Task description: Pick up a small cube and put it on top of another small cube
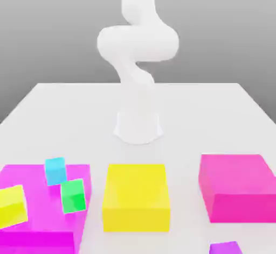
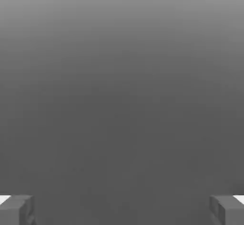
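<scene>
"Exterior view first: where do our small cubes lie?"

"The cyan cube and green cube appear over the magenta block, at the exterior view's left. From the arm's base, we'd reach forward across the counter and toward that side"

"Does either have a long axis?"

"None we can pick out; the green one sits nearer the camera, slightly turned. We can't tell whether they touch, or which should be lifted"

"What's cut off?"

"The arm at the top edge, the yellow cube at the side, and much of the purple cube at the bottom"

"And the hand view?"

"Our pincer is spread wide, released, with nothing between its fingers, before a grey backdrop. We judge it's aimed away from the counter, so we can't fix the cubes' exact bearing from it; we'd turn it downward before reaching"
</scene>
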Tool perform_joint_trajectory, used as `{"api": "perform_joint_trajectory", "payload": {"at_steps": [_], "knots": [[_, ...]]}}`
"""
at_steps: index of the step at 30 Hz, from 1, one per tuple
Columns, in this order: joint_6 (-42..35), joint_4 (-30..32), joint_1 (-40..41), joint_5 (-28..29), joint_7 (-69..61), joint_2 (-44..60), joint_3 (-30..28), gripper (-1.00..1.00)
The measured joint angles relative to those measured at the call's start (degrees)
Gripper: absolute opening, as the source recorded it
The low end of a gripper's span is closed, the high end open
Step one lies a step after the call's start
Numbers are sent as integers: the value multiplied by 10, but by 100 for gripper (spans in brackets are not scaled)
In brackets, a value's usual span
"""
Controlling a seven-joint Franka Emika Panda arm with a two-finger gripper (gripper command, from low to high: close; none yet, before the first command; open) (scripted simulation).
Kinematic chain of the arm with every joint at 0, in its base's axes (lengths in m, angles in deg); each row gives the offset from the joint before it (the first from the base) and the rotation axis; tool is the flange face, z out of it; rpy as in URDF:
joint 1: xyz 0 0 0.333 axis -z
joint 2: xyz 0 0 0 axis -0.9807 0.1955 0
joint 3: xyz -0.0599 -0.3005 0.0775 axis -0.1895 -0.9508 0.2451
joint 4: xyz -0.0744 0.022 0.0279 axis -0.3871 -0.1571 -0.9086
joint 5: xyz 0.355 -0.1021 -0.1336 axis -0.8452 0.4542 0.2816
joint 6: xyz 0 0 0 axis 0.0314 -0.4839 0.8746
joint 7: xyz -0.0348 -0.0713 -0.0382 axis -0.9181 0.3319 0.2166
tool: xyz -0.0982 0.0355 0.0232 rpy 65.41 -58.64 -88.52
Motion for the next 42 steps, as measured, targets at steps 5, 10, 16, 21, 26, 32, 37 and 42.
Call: {"api": "perform_joint_trajectory", "payload": {"at_steps": [5,10,16,21,26,32,37,42], "knots": [[24,-11,6,17,25,107,32,0],[48,-21,8,37,52,211,60,0],[75,-34,1,66,87,336,86,0],[99,-44,-21,85,114,440,94,0],[123,-54,-38,92,132,542,99,0],[166,-69,-61,96,147,663,102,0],[210,-81,-74,114,161,723,86,-100],[213,-82,-75,115,161,726,85,-100]]}}
